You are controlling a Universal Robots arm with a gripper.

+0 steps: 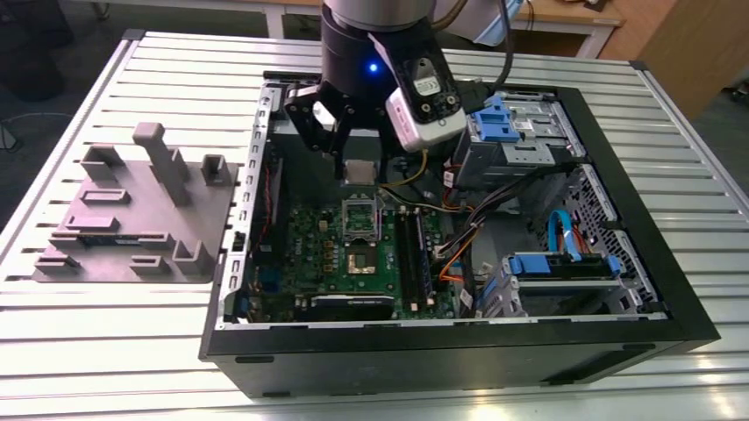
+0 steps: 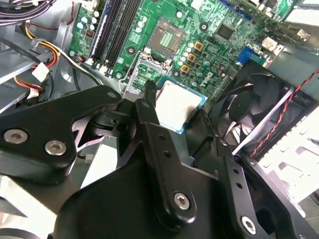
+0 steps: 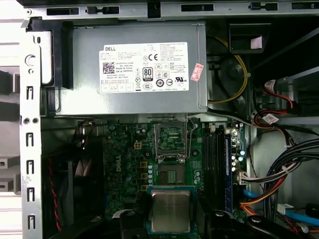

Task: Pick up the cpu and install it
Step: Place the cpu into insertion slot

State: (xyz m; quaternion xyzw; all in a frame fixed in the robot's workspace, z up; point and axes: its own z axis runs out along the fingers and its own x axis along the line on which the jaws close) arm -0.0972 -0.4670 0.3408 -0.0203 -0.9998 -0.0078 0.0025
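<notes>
The cpu [image 1: 360,171], a small square chip with a silver-grey top, hangs in the air above the green motherboard [image 1: 316,254] inside the open computer case. My gripper [image 1: 356,178] is shut on it, with black fingers [image 2: 147,107] pressing its edges. In both wrist views the cpu [image 2: 180,105] [image 3: 170,211] is held flat, a short way off from the socket. The socket [image 3: 172,175] has a brownish centre, and its metal frame [image 3: 171,139] is flipped open beside it.
A big grey box with a white label [image 3: 134,67] fills the case's far end. Drive bays with blue latches [image 1: 515,132], cable bundles [image 1: 468,241] and a black fan [image 2: 259,99] crowd the motherboard. A grey fixture block [image 1: 135,215] stands on the table at the exterior view's left.
</notes>
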